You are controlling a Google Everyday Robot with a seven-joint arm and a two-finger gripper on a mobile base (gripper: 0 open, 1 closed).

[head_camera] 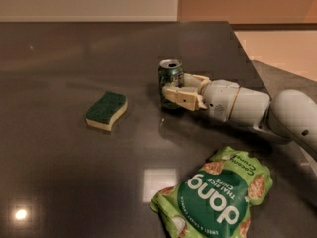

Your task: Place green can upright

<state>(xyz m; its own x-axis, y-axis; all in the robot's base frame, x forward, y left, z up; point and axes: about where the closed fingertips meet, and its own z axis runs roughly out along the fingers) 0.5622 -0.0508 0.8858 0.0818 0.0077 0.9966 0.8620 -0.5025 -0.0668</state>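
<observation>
The green can (170, 76) is dark green with a shiny silver top. It stands upright on the dark table (74, 172), right of the middle. My gripper (174, 88) reaches in from the right. Its cream fingers (181, 97) hug the lower part of the can, one in front of it and one behind. The can's base looks to be at the table surface, partly hidden by the front finger.
A green-topped sponge (106, 110) lies to the left of the can. A light green "dang" snack bag (215, 197) lies at the front right, below my arm (257, 110). The table's right edge runs just behind the arm.
</observation>
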